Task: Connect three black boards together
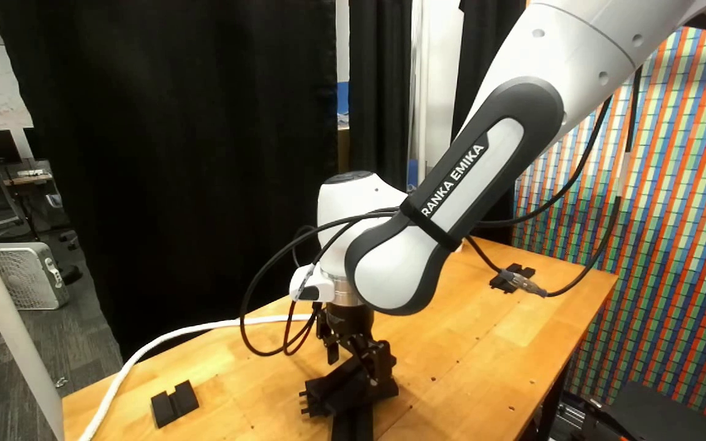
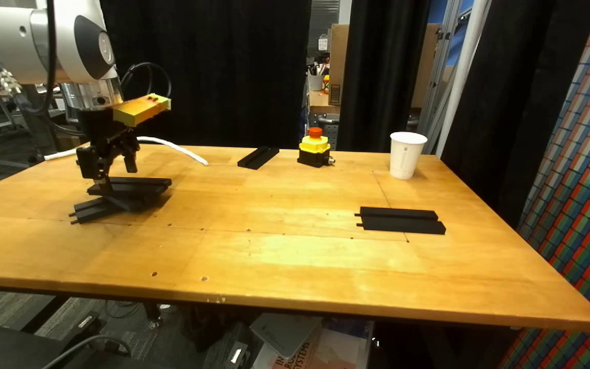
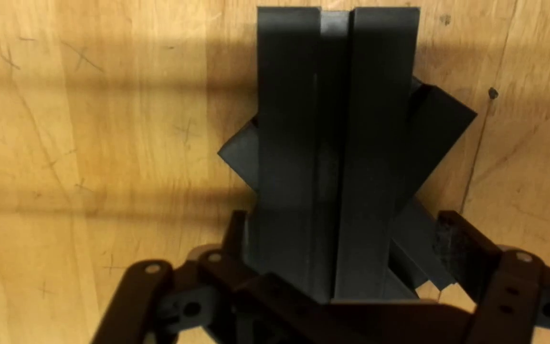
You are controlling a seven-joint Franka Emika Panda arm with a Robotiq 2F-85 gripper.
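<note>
Legibly, the arm (image 1: 494, 147) above crossed black boards (image 3: 289, 143) reads "RANKA EMIKA" (image 1: 453, 182).

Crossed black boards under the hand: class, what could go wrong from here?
The top board sits crosswise over lower boards and might slide if bumped. The open hand appears off-centre over it, so closing could push it sideways. One finger appears close to a lower board's end and may snag it.

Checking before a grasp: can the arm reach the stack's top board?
Likely yes: the claw is open, with the top board between its fingers in the wrist view, and nothing visible lies on it.
</note>
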